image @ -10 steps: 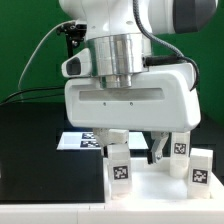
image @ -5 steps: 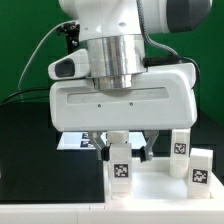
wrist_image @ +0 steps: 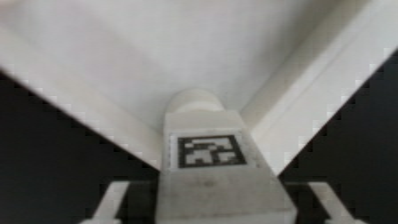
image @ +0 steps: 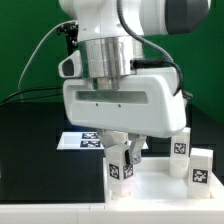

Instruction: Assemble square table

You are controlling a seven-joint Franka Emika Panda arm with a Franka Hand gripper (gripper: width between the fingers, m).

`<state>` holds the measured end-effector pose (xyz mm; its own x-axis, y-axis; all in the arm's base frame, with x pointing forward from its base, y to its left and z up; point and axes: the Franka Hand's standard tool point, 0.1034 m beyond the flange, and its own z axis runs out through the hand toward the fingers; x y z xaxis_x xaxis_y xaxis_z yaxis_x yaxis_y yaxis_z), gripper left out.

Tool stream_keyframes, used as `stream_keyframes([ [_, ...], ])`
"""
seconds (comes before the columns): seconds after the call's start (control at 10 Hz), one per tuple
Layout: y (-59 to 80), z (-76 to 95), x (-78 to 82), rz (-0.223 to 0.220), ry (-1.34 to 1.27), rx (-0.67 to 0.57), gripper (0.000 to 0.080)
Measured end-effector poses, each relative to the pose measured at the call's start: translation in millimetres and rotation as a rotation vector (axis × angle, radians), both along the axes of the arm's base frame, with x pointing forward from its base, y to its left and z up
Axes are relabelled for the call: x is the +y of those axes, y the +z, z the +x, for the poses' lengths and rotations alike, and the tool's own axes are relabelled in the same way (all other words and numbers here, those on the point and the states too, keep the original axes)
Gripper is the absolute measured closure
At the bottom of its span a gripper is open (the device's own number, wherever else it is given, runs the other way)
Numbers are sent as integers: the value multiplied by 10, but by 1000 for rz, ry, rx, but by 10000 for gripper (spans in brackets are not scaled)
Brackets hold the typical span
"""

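**Fingers closing on a table leg**

Fingers of the arm's two-finger gripper (image: 123, 152) had drawn inward from a wide spread and now flanked the small white tag-marked block leg (image: 120, 166), seemingly touching it; whether they were clamped firm I could not tell. That suggested the screwing-in of this leg was underway. The leg stood upright at the large white plastic square slab (image: 160, 184), with two more white tagged legs (image: 181, 150) toward three o'clock. The arm hung straight down, wrist vertical, about as high as a moment before.
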<state>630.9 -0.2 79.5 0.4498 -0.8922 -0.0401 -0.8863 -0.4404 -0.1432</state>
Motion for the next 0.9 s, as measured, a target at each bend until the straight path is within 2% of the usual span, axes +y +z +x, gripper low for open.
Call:
stream_keyframes([
  [0.2, -1, 1, 32, 75, -338, 37, 510],
  [0.3, -3, 3, 34, 89, -396, 42, 511],
  [0.6, -3, 2, 21, 75, -301, 34, 511],
  [0.7, 14, 21, -22, 60, -126, 15, 410],
  [0.8, 30, 36, -32, 48, 41, -3, 271],
  [0.9, 37, 17, 6, 37, 204, 7, 188],
])
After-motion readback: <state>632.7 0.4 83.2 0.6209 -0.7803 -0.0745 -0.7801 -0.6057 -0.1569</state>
